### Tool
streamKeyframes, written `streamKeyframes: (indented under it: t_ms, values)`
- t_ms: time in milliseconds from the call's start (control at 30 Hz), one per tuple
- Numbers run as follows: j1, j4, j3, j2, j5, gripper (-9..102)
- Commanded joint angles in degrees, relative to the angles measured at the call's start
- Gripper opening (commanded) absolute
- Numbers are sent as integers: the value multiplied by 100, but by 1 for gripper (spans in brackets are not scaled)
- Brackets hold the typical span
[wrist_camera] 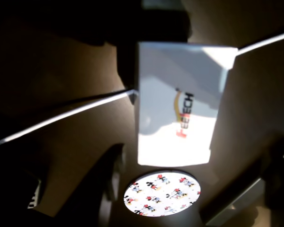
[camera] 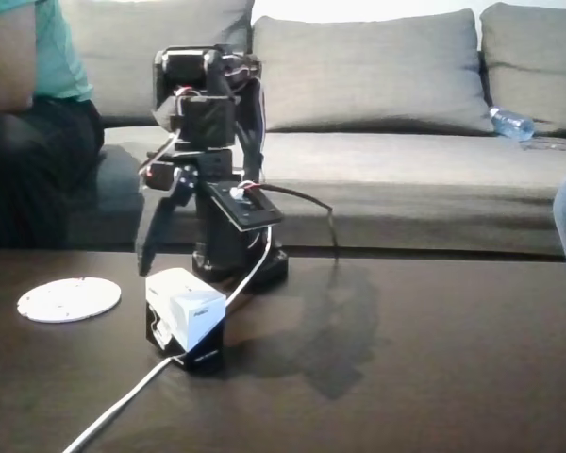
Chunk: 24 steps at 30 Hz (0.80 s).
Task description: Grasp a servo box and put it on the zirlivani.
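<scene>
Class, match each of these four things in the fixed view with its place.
Things:
1 servo box
2 zirlivani
3 water bottle
4 white cable

Places:
A lying on the sofa at right
B flat on the table at left, apart from the box
C running from the box toward the bottom edge
D on the table in front of the arm's base

Pairs: 1-D, 2-B, 3-A, 4-C

servo box point(camera: 186, 307) upright — zirlivani point(camera: 69, 300) flat
</scene>
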Motion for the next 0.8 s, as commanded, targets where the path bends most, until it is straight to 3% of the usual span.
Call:
streamKeyframes:
  t_ms: [0,767]
  values:
    - [97,-114,18,97,-53,36]
    - [176,-1081,993,26,-62,34]
